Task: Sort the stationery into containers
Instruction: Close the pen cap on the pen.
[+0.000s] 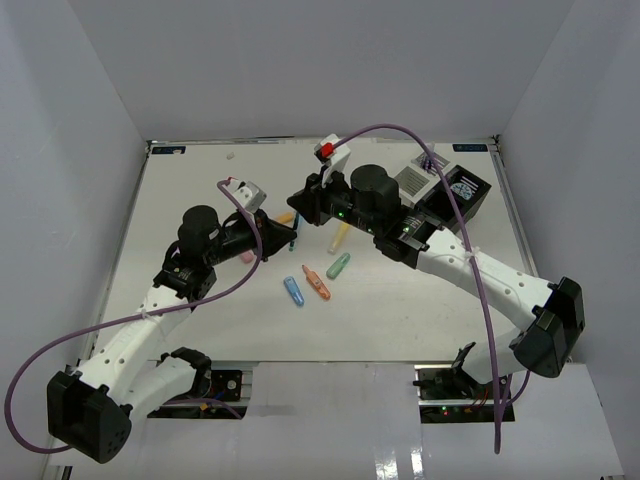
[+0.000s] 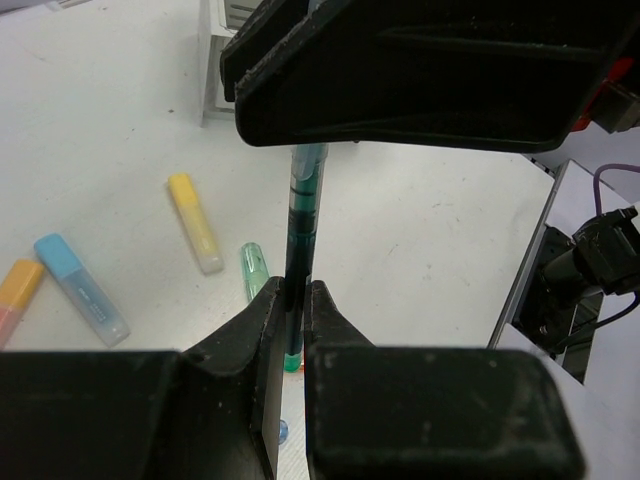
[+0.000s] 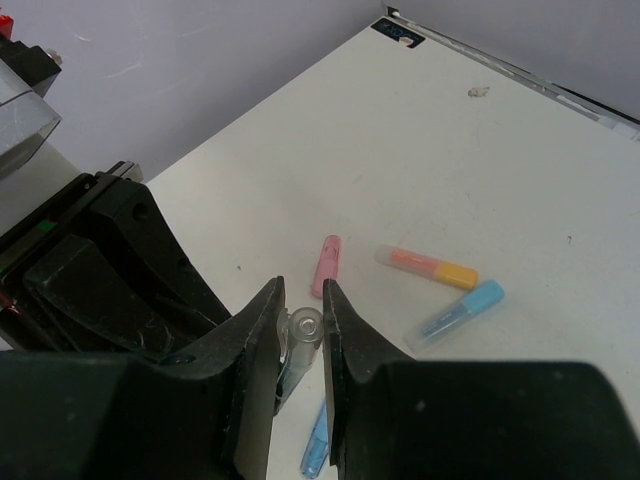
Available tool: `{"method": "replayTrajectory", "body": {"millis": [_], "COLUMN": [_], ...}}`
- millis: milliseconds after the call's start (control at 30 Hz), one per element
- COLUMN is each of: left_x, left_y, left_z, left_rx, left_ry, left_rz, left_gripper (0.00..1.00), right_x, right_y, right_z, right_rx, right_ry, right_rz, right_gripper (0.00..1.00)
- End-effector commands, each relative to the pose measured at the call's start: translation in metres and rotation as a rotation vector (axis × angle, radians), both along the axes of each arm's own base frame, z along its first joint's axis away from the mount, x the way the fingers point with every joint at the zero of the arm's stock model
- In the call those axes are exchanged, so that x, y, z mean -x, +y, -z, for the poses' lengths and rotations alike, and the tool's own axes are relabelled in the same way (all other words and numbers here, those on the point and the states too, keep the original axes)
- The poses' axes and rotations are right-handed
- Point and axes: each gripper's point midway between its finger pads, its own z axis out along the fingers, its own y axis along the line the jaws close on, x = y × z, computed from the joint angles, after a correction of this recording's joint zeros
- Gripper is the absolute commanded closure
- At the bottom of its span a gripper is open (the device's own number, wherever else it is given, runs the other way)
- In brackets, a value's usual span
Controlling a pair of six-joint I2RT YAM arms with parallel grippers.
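The teal pen (image 2: 305, 200) hangs above the worktop (image 1: 400, 310), near its middle, spanning two grips. Its long axis runs straight from the left tool (image 2: 293, 300), which is pinched narrow on the lower barrel, up to the right tool (image 3: 301, 300), whose pads close on the clear upper end. The white container (image 1: 412, 180) and the black container (image 1: 462, 195) sit in the far right corner, well apart from the pen and on the right arm's side. So I'd judge the right arm is better placed to carry it there, once the left tool lets go.
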Motion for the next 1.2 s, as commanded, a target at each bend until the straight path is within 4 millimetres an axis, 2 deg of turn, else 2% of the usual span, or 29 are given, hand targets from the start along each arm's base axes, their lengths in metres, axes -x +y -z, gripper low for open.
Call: {"method": "replayTrajectory", "body": {"millis": [0, 167, 300, 433, 833, 1167], "left_x": [0.019, 0.028, 0.034, 0.035, 0.028, 0.030], "left_y": [0.011, 0.002, 0.000, -0.001, -0.006, -0.011], "left_z": [-0.169, -0.114, -0.085, -0.064, -0.050, -0.046], "left_rx": [0.244, 0.182, 0.152, 0.128, 0.124, 0.121], "left_ry": [-0.550, -0.458, -0.407, -0.377, -0.318, -0.300], "left_rz": [-0.003, 0.084, 0.110, 0.112, 0.113, 0.140], "left_gripper": [1.00, 1.00, 1.00, 1.00, 1.00, 1.00], "right_x": [0.058, 0.047, 0.038, 0.033, 0.018, 0.014], "right_y": [-0.039, -0.035, -0.031, -0.028, -0.027, -0.024], "right_z": [0.154, 0.129, 0.107, 0.092, 0.060, 0.044], "right_rx": [0.467, 0.426, 0.393, 0.377, 0.342, 0.317], "right_ry": [0.357, 0.304, 0.265, 0.238, 0.168, 0.145], "right_rz": [-0.106, -0.075, -0.052, -0.043, 0.011, 0.017], "right_gripper": [0.92, 0.92, 0.90, 0.87, 0.85, 0.65]}}
